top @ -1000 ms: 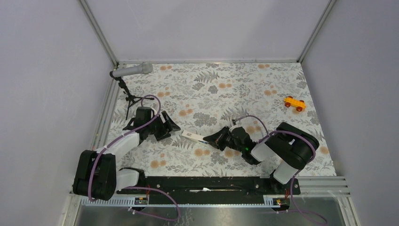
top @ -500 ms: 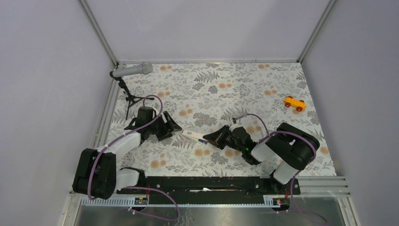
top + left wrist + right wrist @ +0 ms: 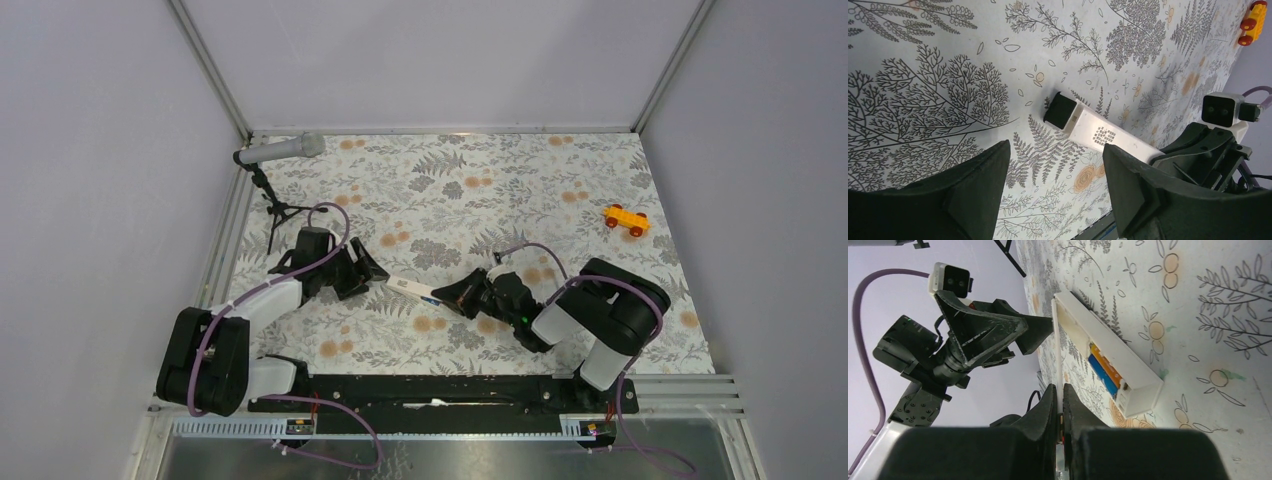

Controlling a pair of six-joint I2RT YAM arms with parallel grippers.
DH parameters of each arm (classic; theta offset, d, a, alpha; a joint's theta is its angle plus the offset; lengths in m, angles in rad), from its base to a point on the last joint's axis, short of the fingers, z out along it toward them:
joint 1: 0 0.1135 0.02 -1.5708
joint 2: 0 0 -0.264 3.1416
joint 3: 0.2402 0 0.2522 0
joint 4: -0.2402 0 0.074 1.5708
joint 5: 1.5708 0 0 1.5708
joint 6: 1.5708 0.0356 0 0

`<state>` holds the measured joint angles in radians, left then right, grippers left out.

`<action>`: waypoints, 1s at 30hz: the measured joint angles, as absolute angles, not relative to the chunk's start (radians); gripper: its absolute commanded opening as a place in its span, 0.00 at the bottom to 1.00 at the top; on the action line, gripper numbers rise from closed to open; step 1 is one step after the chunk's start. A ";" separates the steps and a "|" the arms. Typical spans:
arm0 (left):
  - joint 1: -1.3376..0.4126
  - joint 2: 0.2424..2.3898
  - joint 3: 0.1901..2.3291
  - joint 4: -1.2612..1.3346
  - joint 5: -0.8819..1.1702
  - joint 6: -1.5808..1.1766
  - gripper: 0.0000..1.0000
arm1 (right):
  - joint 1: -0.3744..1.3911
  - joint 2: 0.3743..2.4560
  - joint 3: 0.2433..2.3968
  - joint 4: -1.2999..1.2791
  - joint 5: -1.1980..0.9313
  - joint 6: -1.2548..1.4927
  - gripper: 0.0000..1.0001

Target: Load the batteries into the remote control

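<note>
Counter (image 3: 560,170), centre: remote control (image 3: 1098,134) lies with batteries (image 3: 1103,369) seated and slot uncovered.
Left jaws stand spread near the remote control's closed end, apparently to brace it. Right jaws pinch the thin white cover (image 3: 1057,350) edge-on beside the slot, presumably for refitting.

1. Left wrist view: right end of remote control (image 3: 1098,134) hidden behind right gripper (image 3: 1173,150).
2. Toy car (image 3: 1252,22) cut by top-right corner.
3. Right wrist view: near end of cover (image 3: 1057,350) buried between fingers (image 3: 1043,410).
4. Top view: batteries (image 3: 1104,371) too small to tell.
</note>
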<state>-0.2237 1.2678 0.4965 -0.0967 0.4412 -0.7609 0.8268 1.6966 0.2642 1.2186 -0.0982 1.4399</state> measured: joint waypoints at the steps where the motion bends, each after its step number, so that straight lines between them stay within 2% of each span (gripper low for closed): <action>1: -0.225 1.269 0.496 -0.095 0.440 -0.761 0.71 | 0.829 1.705 0.264 1.226 -0.095 1.441 0.00; 15: -0.238 1.276 0.485 0.003 0.396 -0.794 0.67 | 0.838 1.774 0.250 1.288 -0.070 1.478 0.00; 24: -0.289 1.339 0.485 0.012 0.384 -0.783 0.66 | 0.838 1.751 0.258 1.204 -0.072 1.466 0.00; 30: -0.316 1.375 0.497 0.017 0.380 -0.769 0.51 | 0.838 1.734 0.280 1.140 -0.075 1.459 0.00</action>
<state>-0.3157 1.3750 0.4969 0.0170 0.3801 -0.7692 0.8379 1.7336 0.2798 1.1400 -0.0750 1.4586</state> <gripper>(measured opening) 0.577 0.048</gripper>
